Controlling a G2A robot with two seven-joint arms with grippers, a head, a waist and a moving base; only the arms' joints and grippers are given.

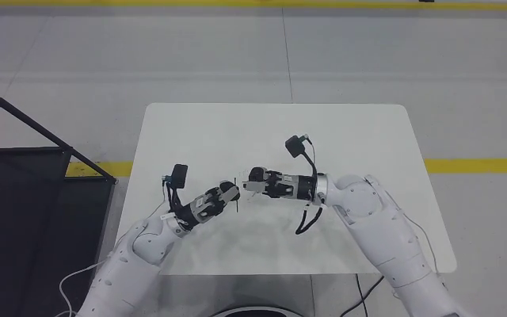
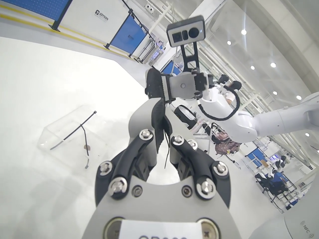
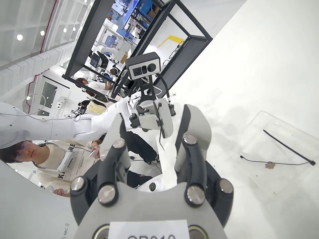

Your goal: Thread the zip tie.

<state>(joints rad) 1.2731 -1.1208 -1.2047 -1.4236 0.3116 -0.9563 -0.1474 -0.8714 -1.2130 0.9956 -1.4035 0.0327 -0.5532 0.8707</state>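
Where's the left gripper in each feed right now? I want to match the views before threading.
Top view: left gripper near the middle of the white table, tip facing the right gripper.
Left wrist view: left gripper in the foreground, shut on the zip tie.
Right wrist view: left gripper farther off, between the right gripper's open fingers.
Shared landmark: the white table.

The top view looks straight down from above the arms at the white table, mid-frame. The 2 wrist cameras sit close behind the left gripper and right gripper, facing each other. Both take in the clear tray.
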